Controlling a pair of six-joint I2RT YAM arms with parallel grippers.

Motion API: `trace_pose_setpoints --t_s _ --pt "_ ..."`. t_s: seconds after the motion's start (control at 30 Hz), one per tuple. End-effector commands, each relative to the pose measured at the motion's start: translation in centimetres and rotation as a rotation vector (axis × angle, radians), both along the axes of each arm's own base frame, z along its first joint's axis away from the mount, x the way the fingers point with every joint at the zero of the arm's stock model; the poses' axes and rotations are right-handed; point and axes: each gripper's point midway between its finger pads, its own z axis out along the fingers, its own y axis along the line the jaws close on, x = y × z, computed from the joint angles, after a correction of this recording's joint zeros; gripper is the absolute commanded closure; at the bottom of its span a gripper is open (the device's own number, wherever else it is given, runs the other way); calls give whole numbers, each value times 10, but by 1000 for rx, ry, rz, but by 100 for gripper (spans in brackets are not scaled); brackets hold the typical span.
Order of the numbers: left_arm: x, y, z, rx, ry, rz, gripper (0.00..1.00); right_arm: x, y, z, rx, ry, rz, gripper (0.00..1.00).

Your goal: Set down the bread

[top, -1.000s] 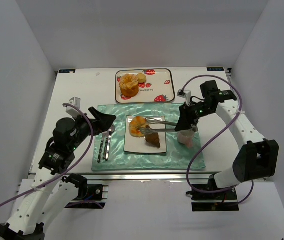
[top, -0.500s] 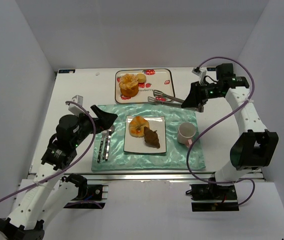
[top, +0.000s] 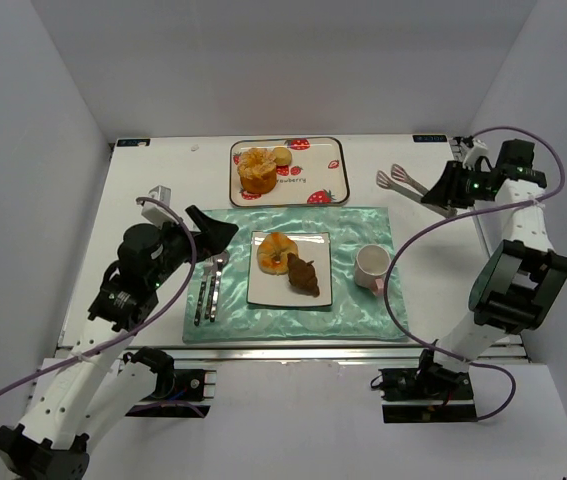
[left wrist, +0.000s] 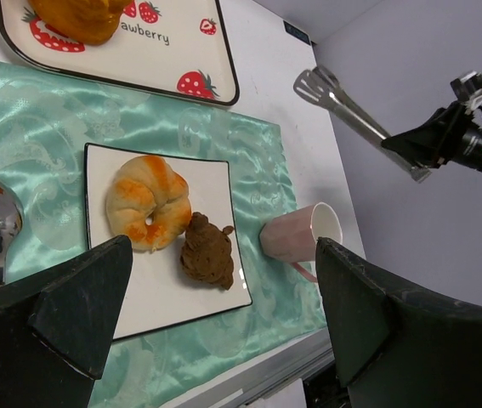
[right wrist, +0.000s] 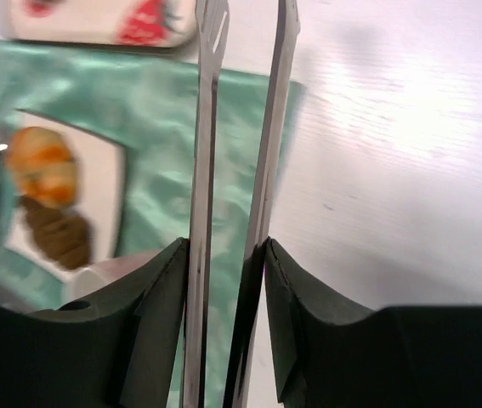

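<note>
An orange-glazed bread roll (top: 276, 251) and a brown pastry (top: 304, 276) lie on the white square plate (top: 320, 246); both show in the left wrist view, roll (left wrist: 147, 212) and pastry (left wrist: 208, 254). More bread (top: 256, 170) sits on the strawberry tray (top: 323, 160). My right gripper (top: 443, 190) is shut on metal tongs (top: 399, 179), held above the table's far right; the tongs' arms (right wrist: 202, 170) run up the right wrist view and hold nothing. My left gripper (top: 211, 232) is open and empty at the mat's left edge.
A teal mat (top: 358, 310) lies under the plate. A pink mug (top: 373, 266) stands right of the plate. A fork and spoon (top: 208, 290) lie left of it. White walls close in on three sides.
My right arm has swung the tongs away from the plate to the far right of the table. The brown pastry stays on the plate. The left arm has shifted slightly.
</note>
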Motion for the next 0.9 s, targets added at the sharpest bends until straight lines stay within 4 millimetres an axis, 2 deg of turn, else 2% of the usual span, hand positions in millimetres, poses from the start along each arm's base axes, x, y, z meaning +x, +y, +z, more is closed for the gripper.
trace_pose_setpoints --t_s 0.0,0.07,0.1,0.2,0.27,0.3,0.53,0.6,0.67,0.7,0.87 --pt "3 -4 1 9 -19 -23 2 13 -46 -44 -198 3 -140 55" --pt "5 -4 1 14 -17 -24 2 18 -61 -58 -255 -14 -184 55" --pt "5 -5 1 14 -21 -26 2 13 -67 -74 -282 14 -209 55" --pt "7 -6 1 20 -17 -30 2 20 -77 -84 -324 -22 -253 55" --pt "8 -6 2 21 -18 -30 2 15 -79 -99 -334 -8 -275 55" --pt "8 -7 2 21 -18 -32 2 22 -87 -100 -367 -40 -303 55" --pt "9 -5 0 21 -16 -19 2 -5 -99 -163 -474 71 -286 53" --pt "9 -6 -1 22 -13 -22 2 -8 -100 -168 -483 76 -277 51" --pt "11 -6 -2 23 -10 -20 2 -12 -99 -171 -487 93 -268 41" --pt "11 -6 -2 23 -10 -21 2 -12 -98 -172 -484 97 -259 26" --pt "14 -8 -2 22 -11 -23 2 -16 -96 -171 -480 117 -225 20"
